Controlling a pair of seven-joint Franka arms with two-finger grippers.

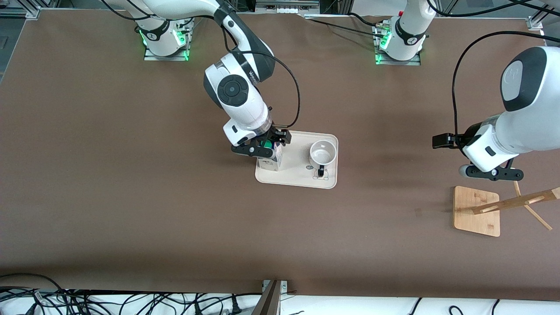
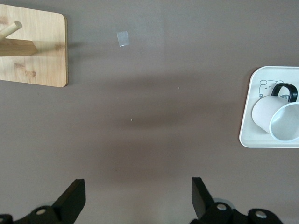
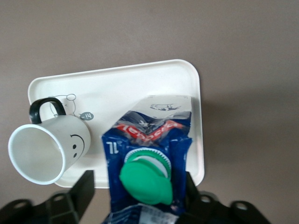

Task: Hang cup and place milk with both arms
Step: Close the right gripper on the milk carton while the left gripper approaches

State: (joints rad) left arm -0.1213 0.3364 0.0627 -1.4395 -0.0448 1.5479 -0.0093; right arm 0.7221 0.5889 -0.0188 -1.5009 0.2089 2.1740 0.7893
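straddling milk [image 3: 147,168] on tray [image 3: 117,84]: right hand [image 3: 135,191]

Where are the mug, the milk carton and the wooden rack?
mug [image 1: 323,152], front view, on its inner bottom.
milk carton [image 3: 149,140], right wrist view, on its blue gable.
wooden rack [image 1: 476,211], front view, on its base board.

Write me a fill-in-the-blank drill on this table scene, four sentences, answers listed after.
1. The cup and the milk both stand on the white ____.
2. The right gripper has its fingers on either side of the ____.
3. The milk's screw cap is ____ in colour.
4. The left gripper waits open above bare table, beside the wooden ____ meant for hanging the cup.

Missing words: tray; milk; green; rack
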